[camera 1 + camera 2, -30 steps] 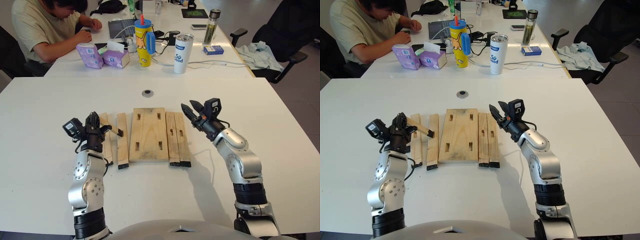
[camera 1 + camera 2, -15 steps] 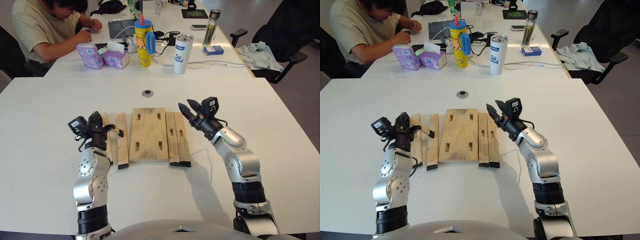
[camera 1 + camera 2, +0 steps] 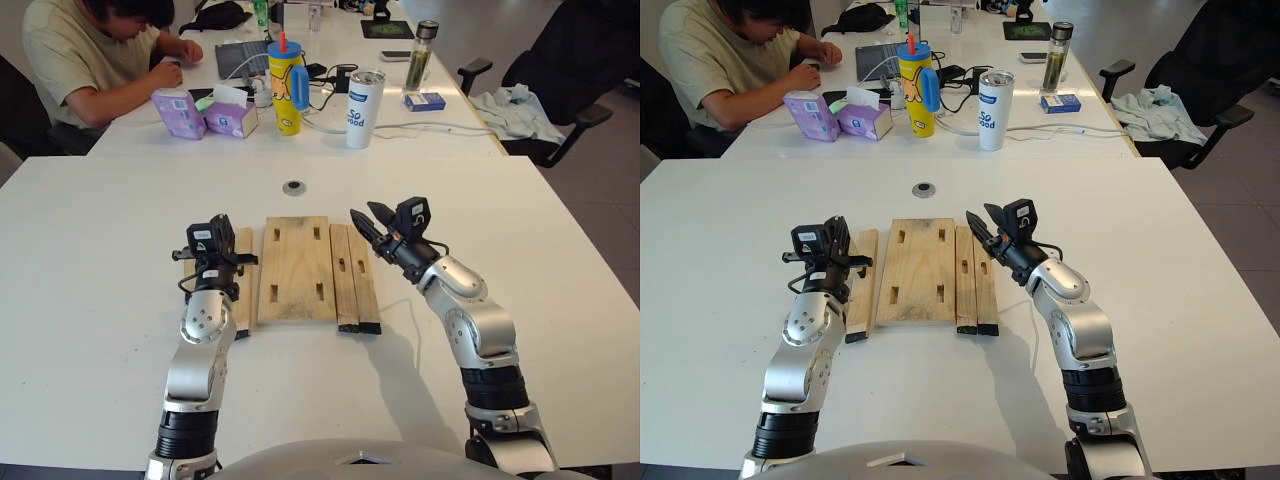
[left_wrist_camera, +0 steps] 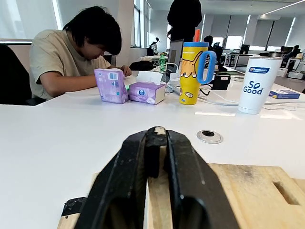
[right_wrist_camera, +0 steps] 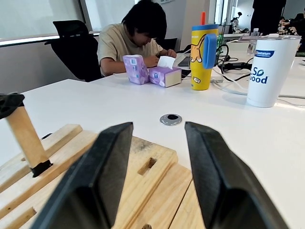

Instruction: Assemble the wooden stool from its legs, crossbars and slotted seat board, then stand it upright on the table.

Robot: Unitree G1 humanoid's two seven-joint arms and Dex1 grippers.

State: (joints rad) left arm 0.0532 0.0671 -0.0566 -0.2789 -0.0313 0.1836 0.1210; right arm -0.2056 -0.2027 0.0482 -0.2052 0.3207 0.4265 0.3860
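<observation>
The left gripper (image 3: pixel 213 243) is clamped on a short crossbar (image 5: pixel 25 135) above the left legs (image 3: pixel 245 295), beside the seat board (image 3: pixel 295 268) lying flat on the table (image 3: pixel 90 300). The right gripper (image 3: pixel 362 219), fingers spread, hovers over the right legs (image 3: pixel 356 282), seemingly clear of them.

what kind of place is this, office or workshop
Most likely an open-plan office: long white tables, a black office chair, and a laptop with drink tumblers on the next table.
</observation>
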